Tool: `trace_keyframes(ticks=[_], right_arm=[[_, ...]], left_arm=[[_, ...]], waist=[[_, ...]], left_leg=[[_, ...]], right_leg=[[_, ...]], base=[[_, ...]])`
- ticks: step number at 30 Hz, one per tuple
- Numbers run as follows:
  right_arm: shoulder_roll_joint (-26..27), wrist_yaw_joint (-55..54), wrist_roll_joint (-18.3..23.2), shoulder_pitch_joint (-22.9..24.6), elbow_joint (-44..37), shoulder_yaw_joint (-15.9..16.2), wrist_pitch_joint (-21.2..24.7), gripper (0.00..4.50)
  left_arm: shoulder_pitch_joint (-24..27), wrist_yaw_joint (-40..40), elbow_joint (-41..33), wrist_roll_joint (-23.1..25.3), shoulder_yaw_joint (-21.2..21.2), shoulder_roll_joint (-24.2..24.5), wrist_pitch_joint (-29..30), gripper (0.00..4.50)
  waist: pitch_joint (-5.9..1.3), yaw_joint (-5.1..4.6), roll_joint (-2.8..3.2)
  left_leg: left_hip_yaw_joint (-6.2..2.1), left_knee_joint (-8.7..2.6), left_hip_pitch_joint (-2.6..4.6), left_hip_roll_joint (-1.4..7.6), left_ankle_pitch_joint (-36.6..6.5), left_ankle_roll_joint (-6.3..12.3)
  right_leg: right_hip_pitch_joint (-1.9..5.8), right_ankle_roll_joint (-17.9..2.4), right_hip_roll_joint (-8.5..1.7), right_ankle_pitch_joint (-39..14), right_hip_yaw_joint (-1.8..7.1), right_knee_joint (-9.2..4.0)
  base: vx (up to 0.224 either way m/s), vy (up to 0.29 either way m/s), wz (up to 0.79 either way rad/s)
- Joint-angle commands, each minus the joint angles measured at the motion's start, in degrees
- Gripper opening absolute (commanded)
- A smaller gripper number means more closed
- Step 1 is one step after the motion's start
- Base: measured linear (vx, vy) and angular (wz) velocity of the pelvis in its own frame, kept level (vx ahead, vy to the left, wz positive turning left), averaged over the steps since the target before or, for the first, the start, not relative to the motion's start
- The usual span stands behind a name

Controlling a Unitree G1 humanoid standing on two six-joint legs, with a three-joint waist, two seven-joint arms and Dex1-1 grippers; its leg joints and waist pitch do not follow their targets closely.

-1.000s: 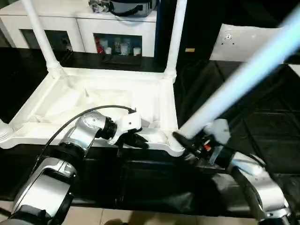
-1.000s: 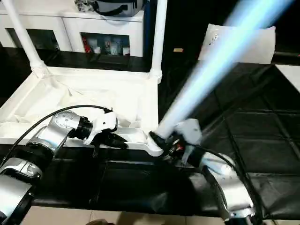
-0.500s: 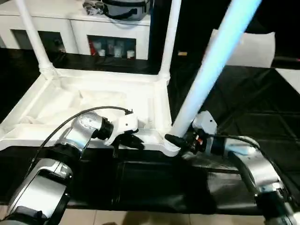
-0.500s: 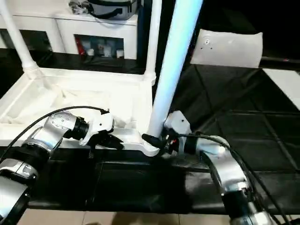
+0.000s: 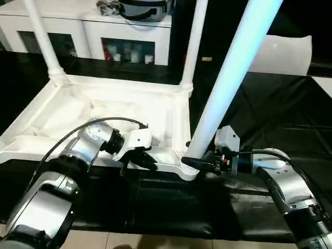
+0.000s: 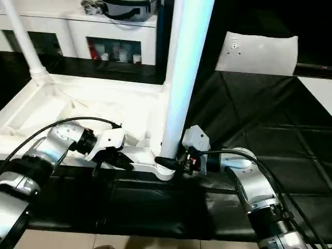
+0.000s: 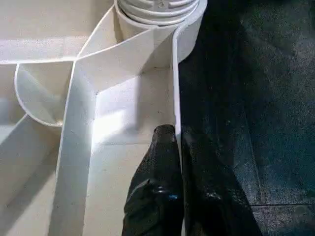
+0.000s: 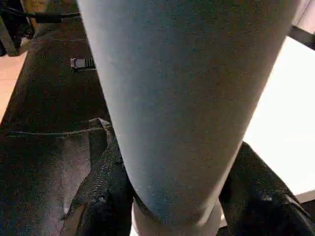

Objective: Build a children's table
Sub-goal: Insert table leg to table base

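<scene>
The children's table lies upside down: its white ribbed tabletop [image 5: 67,111] rests on black cloth. Two white legs [image 5: 44,41] [image 5: 194,41] stand in its far corner sockets. A third leg [image 5: 228,78] rises steeply from the near right corner socket [image 5: 188,170], leaning slightly right. My right gripper [image 5: 194,162] is shut on that leg's lower end, one black finger [image 8: 103,196] on each side of it. My left gripper [image 5: 145,162] is shut on the tabletop's near rim, its fingers [image 7: 160,162] pinching the thin wall just short of the ribbed corner socket [image 7: 157,10].
A white cabinet [image 5: 93,31] with dark compartments runs along the back. A white pillow-like slab [image 5: 282,54] stands at the back right. Black cloth [image 5: 270,119] covers the surface to the right of the tabletop and in front of it.
The leg in my right gripper has swung from a strong rightward lean to almost upright over the near right corner socket. My left gripper has kept its hold on the rim.
</scene>
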Motion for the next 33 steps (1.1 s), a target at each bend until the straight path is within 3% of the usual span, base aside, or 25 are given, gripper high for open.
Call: trace_keyframes(ticks=[1, 5, 7, 8, 9, 10, 11, 12, 13, 14, 15, 16, 17, 18, 19, 20, 21, 22, 23, 25, 28, 31, 33], right_arm=[[1.1, 4.2, -2.4, 4.3, 4.7, 8.3, 3.2, 1.9], [3.7, -2.2, -3.5, 3.5, 6.8, 6.0, 3.8, 1.9], [5.5, -7.2, -4.7, 2.7, 8.7, 4.3, 3.4, 1.9], [8.0, -13.4, -5.3, 1.5, 11.1, 2.0, 3.6, 1.9], [8.8, -15.3, -5.5, 1.1, 11.9, 1.3, 3.7, 1.9], [9.8, -17.3, -5.5, 0.6, 12.7, 0.5, 4.2, 1.9], [9.8, -17.3, -5.5, 0.6, 12.7, 0.5, 4.2, 1.9], [11.6, -20.7, -5.3, -0.6, 14.3, -0.8, 4.9, 1.9], [13.1, -23.6, -5.2, -1.8, 15.9, -1.9, 5.5, 1.9], [15.3, -27.9, -5.1, -3.8, 18.4, -3.3, 6.0, 1.9], [17.2, -31.6, -5.1, -5.7, 20.9, -4.4, 6.1, 1.9], [17.2, -31.6, -5.1, -5.7, 20.9, -4.4, 6.1, 1.9], [19.7, -35.5, -5.4, -8.2, 24.4, -5.2, 6.1, 1.9], [20.3, -36.5, -5.5, -8.8, 25.2, -5.4, 5.9, 1.9], [22.0, -39.1, -5.8, -10.4, 27.3, -6.0, 5.1, 1.9], [22.8, -40.1, -5.8, -10.9, 27.8, -6.3, 4.8, 1.9], [23.2, -40.7, -5.7, -11.2, 28.0, -6.5, 4.6, 1.9], [23.4, -40.9, -5.7, -11.1, 27.6, -6.5, 4.7, 1.9], [23.8, -41.4, -5.9, -11.0, 27.6, -6.5, 4.7, 1.9], [24.2, -42.1, -6.1, -10.7, 27.6, -6.7, 4.3, 1.9], [24.6, -42.5, -5.8, -10.0, 27.9, -7.5, 2.1, 1.9], [24.7, -42.3, -5.2, -9.7, 27.6, -8.9, 0.7, 1.9], [24.6, -41.1, -3.0, -9.2, 25.2, -11.4, -1.0, 1.9]], left_arm=[[-2.9, 1.8, 0.3, 1.3, 0.1, 0.5, -0.5, 0.0], [-2.3, 6.6, -0.1, 0.7, 1.8, 0.7, 2.8, 0.0], [-1.2, 9.6, -1.6, -0.5, 3.7, 0.3, 5.7, 0.0], [0.6, 12.7, -4.6, -2.2, 6.1, -0.5, 10.7, 0.0], [1.1, 13.5, -5.6, -2.6, 6.9, -0.8, 12.1, 0.0], [1.7, 14.7, -7.0, -2.9, 7.5, -1.1, 13.3, 0.0], [1.7, 14.7, -7.0, -2.9, 7.5, -1.1, 13.3, 0.0], [3.2, 16.3, -10.7, -3.7, 8.6, -1.9, 16.9, 0.0], [4.5, 18.0, -14.0, -4.2, 9.5, -2.8, 19.9, 0.0], [6.3, 20.8, -18.8, -4.7, 10.8, -4.2, 24.4, 0.0], [7.9, 22.7, -23.3, -4.7, 11.3, -5.6, 28.0, 0.0], [7.9, 22.7, -23.3, -4.7, 11.3, -5.6, 28.0, 0.0], [10.1, 25.7, -29.1, -4.4, 11.4, -8.4, 32.2, 0.0], [10.7, 26.4, -30.6, -4.2, 11.3, -9.1, 33.3, 0.0], [12.3, 28.6, -35.1, -3.5, 10.8, -11.4, 36.5, 0.0], [12.8, 29.8, -36.4, -2.8, 10.5, -12.4, 37.3, 0.0], [13.0, 30.6, -37.3, -2.3, 10.3, -13.0, 37.8, 0.0], [12.9, 32.2, -36.8, -1.6, 10.5, -13.5, 37.3, 0.0], [13.0, 34.5, -37.0, -0.8, 10.8, -14.0, 37.6, 0.0], [12.8, 36.9, -36.7, 0.2, 10.8, -14.0, 37.2, 0.0], [12.1, 38.8, -34.7, 2.6, 9.6, -11.7, 32.5, 0.0], [12.3, 38.0, -34.1, 2.9, 9.2, -9.7, 29.6, 0.0], [12.4, 34.6, -33.2, 2.0, 8.9, -7.3, 24.5, 0.0]], waist=[[-1.17, 0.37, 0.76], [-0.92, 0.16, 1.03], [-0.33, -0.08, 1.03], [0.04, -0.41, 0.95], [0.36, -0.87, 0.94], [0.47, -1.2, 0.84], [0.47, -1.42, 0.92], [0.5, -2.0, 1.35], [0.15, -2.05, 1.92], [0.0, -3.02, 2.06], [0.0, -3.83, 1.91], [0.11, -3.99, 2.12], [-0.34, -3.97, 1.75], [0.1, -3.78, 1.17], [0.0, -3.37, 0.62], [0.19, -3.34, 0.77], [0.1, -3.03, 1.36], [-0.21, -3.04, 0.91], [-0.13, -2.97, 1.09], [-0.35, -3.07, 0.54], [-0.45, -2.54, 0.53], [-0.72, -2.36, 0.49], [-1.06, -2.14, 0.52]], left_leg=[[-2.89, -4.49, 0.66, 6.59, -14.3, 3.71], [-3.17, -4.95, 0.91, 6.84, -16.1, 2.81], [-3.29, -4.94, 1.32, 6.68, -19.3, 1.75], [-3.59, -4.71, 1.85, 6.3, -22.1, 0.71], [-4.03, -4.31, 2.35, 5.82, -24.7, -0.38], [-4.09, -3.86, 2.7, 5.29, -25.7, -0.45], [-4.32, -3.93, 2.78, 5.47, -26.4, -0.75], [-4.65, -4.76, 2.04, 5.92, -27.9, -0.89], [-5.05, -5.28, 2.08, 6.75, -29.4, -1.66], [-5.7, -6.88, 0.91, 7.67, -31.3, -2.68], [-6.07, -8.21, -0.15, 8.02, -31.6, -3.78], [-5.41, -7.54, 0.51, 7.39, -32.6, -4.65], [-4.86, -6.61, 1.09, 6.94, -30.7, -4.64], [-4.18, -5.43, 0.46, 6.16, -23.7, -2.04], [-3.76, -4.87, -0.15, 6.04, -17.4, 0.68], [-3.69, -4.89, -0.37, 6.2, -15.7, 1.52], [-3.44, -5.34, -0.07, 6.64, -15.5, 1.96], [-3.24, -5.74, 0.28, 7.07, -16.4, 1.68], [-3.37, -5.95, 0.24, 7.13, -16.6, 1.6], [-2.93, -5.96, 0.18, 6.98, -16.4, 1.91], [-2.77, -5.56, 0.08, 6.67, -15.6, 2.66], [-2.58, -5.57, 0.13, 6.69, -14.4, 2.81], [-2.51, -5.47, -0.11, 6.69, -13.3, 3.17]], right_leg=[[1.08, -8.8, -10.48, -17.9, 5.07, -6.25], [0.73, -8.6, -10.5, -21.0, 5.17, -6.46], [0.21, -8.5, -10.76, -26.2, 5.26, -6.96], [-0.2, -7.4, -11.07, -33.2, 5.05, -7.56], [-0.48, -5.1, -11.46, -41.0, 4.2, -8.54], [-0.74, -2.7, -11.5, -45.4, 3.32, -9.74], [-0.58, -2.0, -11.56, -45.4, 2.69, -9.8], [0.34, -1.2, -11.22, -42.4, 1.73, -9.66], [0.73, -2.3, -11.33, -38.5, 1.78, -9.07], [1.83, -4.3, -10.96, -30.0, 1.48, -7.24], [2.04, -6.5, -10.51, -22.5, 1.87, -5.67], [0.71, -7.5, -10.9, -22.7, 2.55, -6.27], [0.27, -8.5, -11.71, -22.3, 3.2, -6.63], [0.15, -9.6, -12.73, -23.7, 3.88, -7.41], [0.67, -8.9, -13.12, -25.8, 3.92, -7.71], [0.68, -8.8, -12.96, -25.9, 3.7, -7.69], [0.28, -8.3, -11.92, -23.9, 3.42, -7.71], [0.01, -8.6, -11.08, -19.4, 3.41, -7.03], [0.03, -8.9, -11.01, -17.4, 3.45, -6.67], [0.16, -9.7, -11.26, -14.0, 3.65, -6.34], [0.16, -9.3, -11.7, -17.0, 3.78, -6.72], [0.22, -8.9, -11.48, -16.9, 3.8, -6.69], [0.4, -8.8, -11.59, -15.5, 3.88, -6.48]], base=[[0.0, 0.0, 0.0], [0.0, 0.0, 0.0], [0.0, 0.0, 0.0], [-0.067, 0.01, -0.11], [-0.067, 0.01, -0.11], [-0.063, 0.026, -0.16], [-0.058, 0.048, -0.15], [-0.058, 0.048, -0.15], [-0.033, 0.066, -0.22], [-0.027, 0.067, -0.27], [-0.027, 0.067, -0.27], [-0.02, 0.057, -0.13], [0.0, 0.0, 0.0], [0.0, 0.0, 0.0], [0.0, 0.0, 0.0], [0.0, 0.0, 0.0], [0.0, 0.0, 0.0], [0.0, 0.0, 0.0], [0.0, 0.0, 0.0], [0.0, 0.0, 0.0], [0.0, 0.0, 0.0], [0.0, 0.0, 0.0], [0.0, 0.0, 0.0]])
